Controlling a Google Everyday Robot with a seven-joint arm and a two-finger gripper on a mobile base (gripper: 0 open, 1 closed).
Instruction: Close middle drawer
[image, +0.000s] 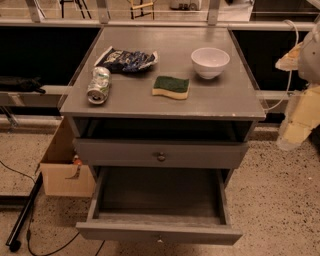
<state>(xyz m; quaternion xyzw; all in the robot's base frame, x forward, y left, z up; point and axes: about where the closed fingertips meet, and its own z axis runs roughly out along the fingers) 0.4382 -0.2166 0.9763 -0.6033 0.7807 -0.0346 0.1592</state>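
The middle drawer (159, 233) is pulled far out from the grey cabinet. Its deep plain box is open and looks empty, and its flat front with a small dark knob (160, 239) is at the bottom of the camera view. Above it the topmost drawer (161, 153), with its own round knob, stands out a little from the cabinet. The lowest drawer is hidden under the open one. My arm and gripper (298, 120) are pale shapes at the right edge, to the right of the cabinet and apart from the drawers.
On the cabinet top (130, 102) lie a tipped can (99, 85), a crumpled snack bag (125, 60), a green sponge (171, 87) and a white bowl (210, 62). A cardboard box (65, 172) stands on the floor at the left, with a dark pole and cables (25, 212).
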